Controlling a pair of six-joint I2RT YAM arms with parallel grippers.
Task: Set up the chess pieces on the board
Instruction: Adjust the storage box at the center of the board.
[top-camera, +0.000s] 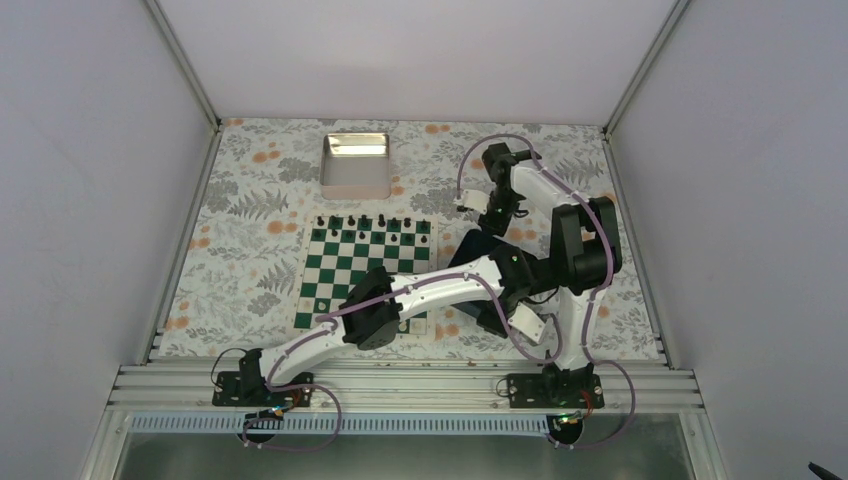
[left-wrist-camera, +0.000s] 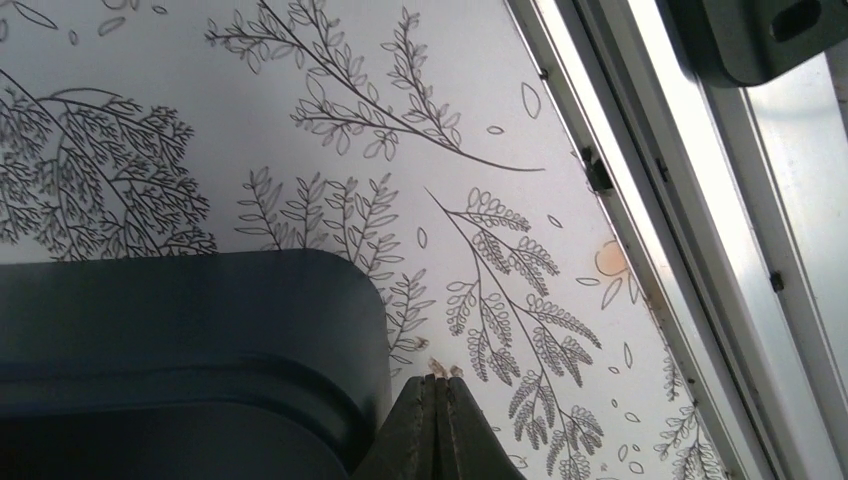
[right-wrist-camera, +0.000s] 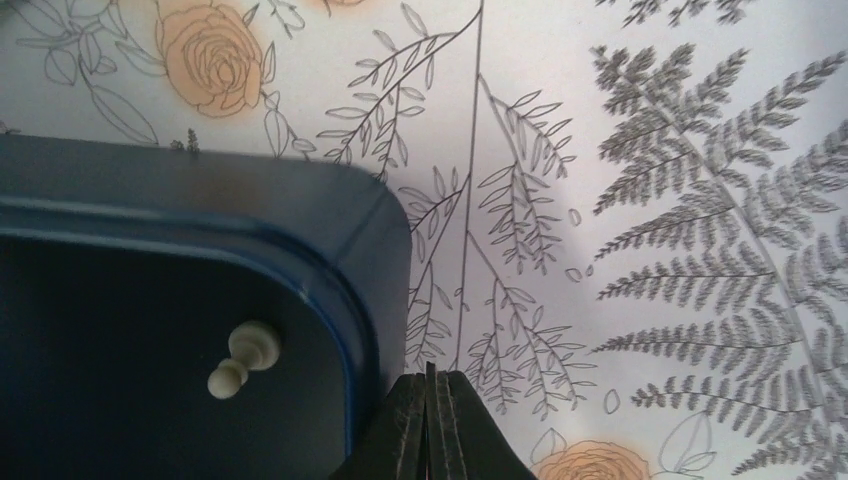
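Board (top-camera: 352, 256) on floral tablecloth (top-camera: 250, 205), pale walls (top-camera: 80, 150) around, left claw (left-wrist-camera: 437, 380) and right claw (right-wrist-camera: 430, 378) pinched closed

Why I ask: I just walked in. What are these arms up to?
Two robot arms are setting up a chess game. Black pieces line the board's far row. Both arms reach to the dark blue tray beside the board; the left gripper and right gripper are shut, each near a tray corner, holding nothing visible. One cream pawn lies on its side in the tray, not yet picked up.
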